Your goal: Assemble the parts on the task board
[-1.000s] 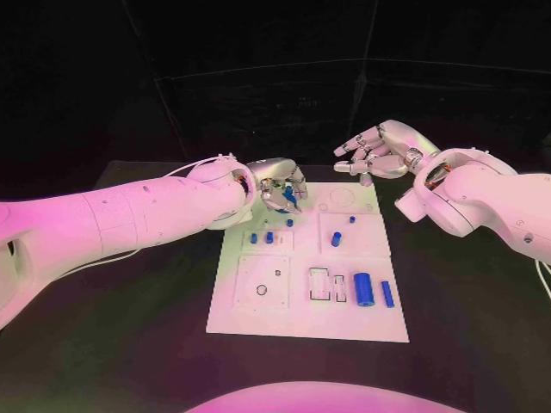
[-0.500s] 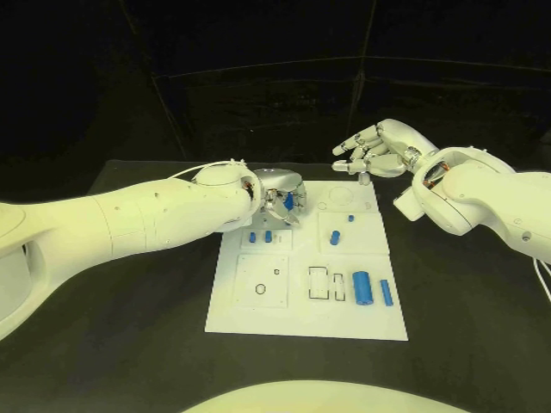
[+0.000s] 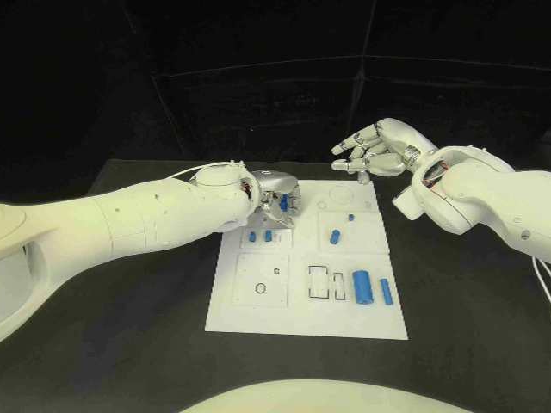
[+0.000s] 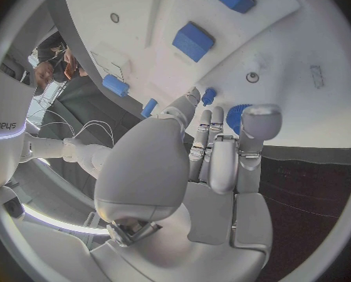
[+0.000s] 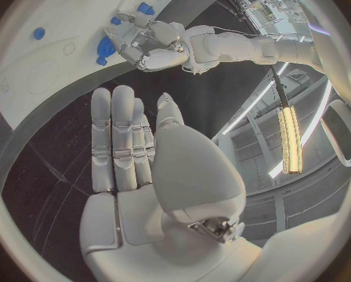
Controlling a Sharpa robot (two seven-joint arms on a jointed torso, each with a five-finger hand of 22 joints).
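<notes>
Your left robot hand [image 3: 275, 196] pinched a blue part [image 4: 237, 118] over the task board [image 3: 350, 320]; your right robot hand [image 3: 373, 152] hovered open, empty. Seating it needed a slow, square descent.

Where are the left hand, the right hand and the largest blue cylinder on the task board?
left hand [image 3: 275, 194], head view, on the back of the hand above the board.
right hand [image 3: 373, 152], head view, on the palm.
largest blue cylinder [image 3: 364, 288], head view, on the middle of its side.

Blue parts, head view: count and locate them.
7 parts: one held by left hand, two beside it, two in the middle, two near right. More may be hidden.
</notes>
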